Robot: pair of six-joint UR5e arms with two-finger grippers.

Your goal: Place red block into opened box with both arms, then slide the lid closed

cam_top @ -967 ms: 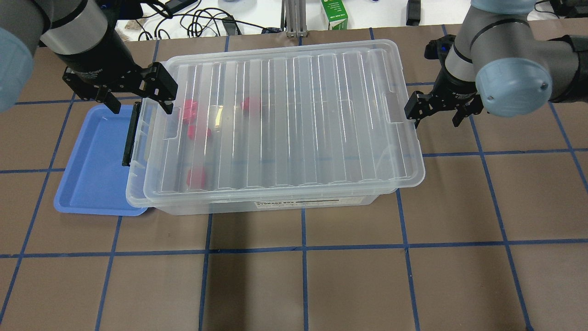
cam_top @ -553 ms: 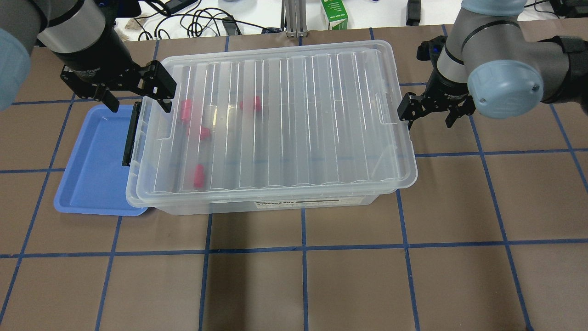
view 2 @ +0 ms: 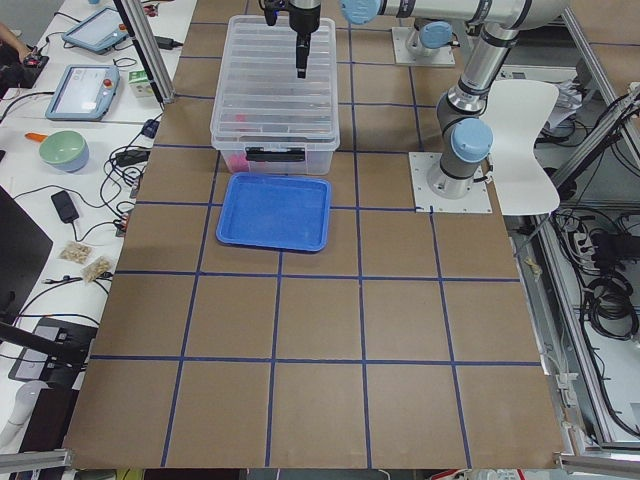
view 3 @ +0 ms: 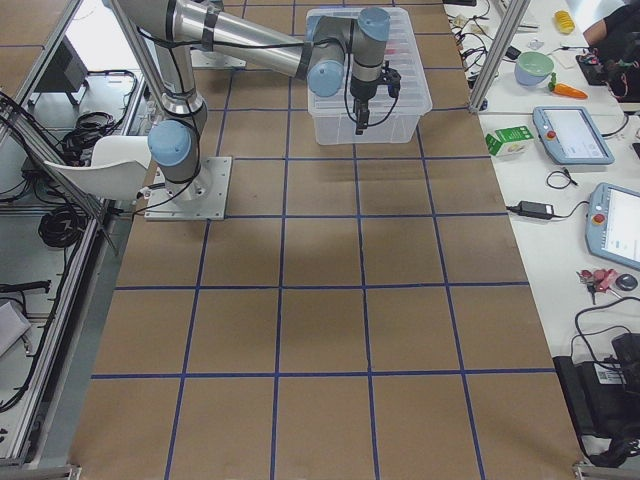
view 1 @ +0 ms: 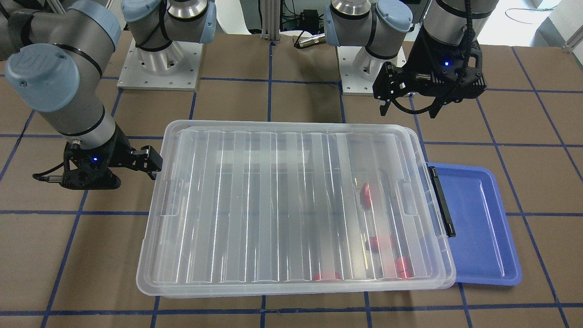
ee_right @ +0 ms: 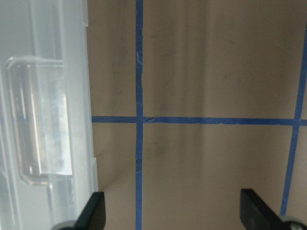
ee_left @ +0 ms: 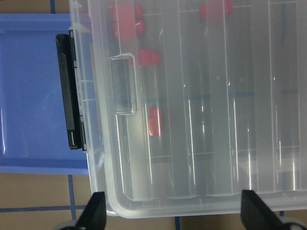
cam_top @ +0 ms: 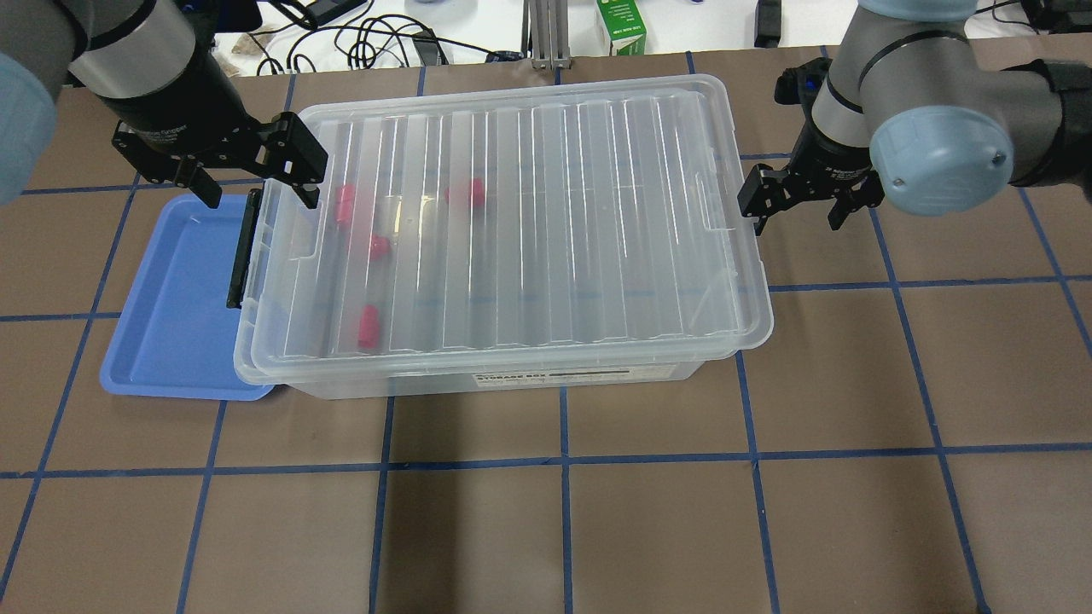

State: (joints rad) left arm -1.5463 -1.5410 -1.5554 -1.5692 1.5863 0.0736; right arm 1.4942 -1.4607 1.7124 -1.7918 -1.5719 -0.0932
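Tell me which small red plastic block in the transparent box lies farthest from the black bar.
The red block lying alone, further along the transparent box; the other three cluster near its black bar.

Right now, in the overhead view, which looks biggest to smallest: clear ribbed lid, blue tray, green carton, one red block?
1. Clear ribbed plastic lid, by far largest.
2. Blue plastic tray, partly hidden.
3. Green carton, cropped by the view's top edge.
4. Small red plastic block, smallest.
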